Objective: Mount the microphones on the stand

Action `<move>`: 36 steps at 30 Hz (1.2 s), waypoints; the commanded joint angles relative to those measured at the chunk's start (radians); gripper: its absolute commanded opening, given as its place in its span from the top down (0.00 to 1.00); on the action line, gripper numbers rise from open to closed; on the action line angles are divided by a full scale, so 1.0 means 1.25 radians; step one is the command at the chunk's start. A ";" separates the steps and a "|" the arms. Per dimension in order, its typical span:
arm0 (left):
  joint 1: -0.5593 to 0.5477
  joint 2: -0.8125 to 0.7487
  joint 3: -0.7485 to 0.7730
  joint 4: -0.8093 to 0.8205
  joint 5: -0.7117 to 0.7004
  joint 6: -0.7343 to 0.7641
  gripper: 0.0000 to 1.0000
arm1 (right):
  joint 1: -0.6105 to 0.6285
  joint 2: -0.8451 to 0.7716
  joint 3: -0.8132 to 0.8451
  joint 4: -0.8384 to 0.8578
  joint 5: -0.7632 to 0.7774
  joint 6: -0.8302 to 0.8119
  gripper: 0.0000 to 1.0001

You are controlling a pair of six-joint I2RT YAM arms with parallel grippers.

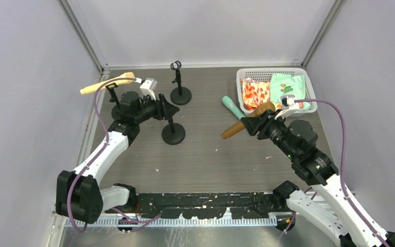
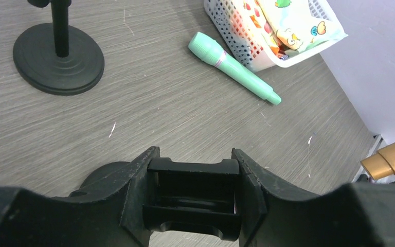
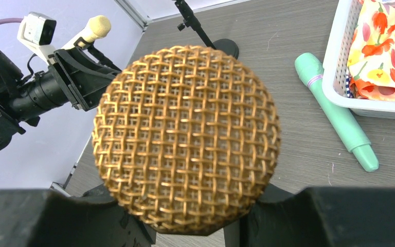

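- Top external view: right of centre, the right gripper (image 1: 247,123) is clamped around the middle of a golden-brown stick microphone with a mesh head (image 1: 232,130). Its long axis runs from upper right to lower left, plain tail end lower left.
- That tail points roughly toward the black round-based stand (image 1: 173,134) at centre left, well apart from it. The left gripper (image 1: 168,109) sits at the stand's top.
- A cream-yellow stick microphone (image 1: 108,83) lies across another stand at upper left. A mint-green stick microphone (image 1: 231,108) lies on the grey wood-grain table (image 1: 211,159), just beside the white mesh basket (image 1: 270,69).
- Left wrist view: at bottom centre, the left gripper (image 2: 195,154) flanks the stand's black clip (image 2: 194,167) and appears pressed against both its sides. The golden-brown microphone (image 2: 391,157) shows its tail at the right edge.
- Right wrist view: the golden-brown microphone (image 3: 185,139) fills the centre with its mesh head, the right gripper (image 3: 193,216) closed beneath it. The left gripper (image 3: 90,85) is at upper left.
- The right arm likely has to carry the microphone leftward, tail first, into the clip.
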 commanded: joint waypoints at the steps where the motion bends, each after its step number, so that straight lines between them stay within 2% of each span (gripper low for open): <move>1: -0.015 -0.036 -0.011 0.119 -0.044 -0.078 0.80 | -0.001 -0.008 0.003 0.044 0.007 0.001 0.99; 7: -0.136 -0.076 -0.041 0.155 -0.290 -0.127 0.99 | -0.001 -0.009 -0.002 0.048 0.012 0.003 0.99; 11: -0.188 -0.069 -0.050 0.201 -0.419 -0.192 0.99 | -0.002 -0.011 -0.004 0.045 0.019 0.002 0.99; 15: -0.233 -0.044 -0.032 0.210 -0.525 -0.208 0.99 | -0.001 -0.013 -0.005 0.044 0.023 0.004 0.99; 22: -0.263 0.007 -0.013 0.221 -0.559 -0.217 0.98 | -0.001 -0.023 -0.017 0.050 0.045 0.011 0.99; 27: -0.263 0.017 -0.018 0.234 -0.535 -0.222 0.73 | -0.001 -0.030 -0.024 0.058 0.073 0.018 0.99; 31: -0.263 0.008 -0.017 0.235 -0.518 -0.209 0.40 | -0.002 -0.031 -0.024 0.067 0.084 0.028 0.99; 36: -0.264 -0.018 -0.001 0.199 -0.510 -0.158 0.14 | -0.001 -0.026 -0.024 0.073 0.101 0.045 0.99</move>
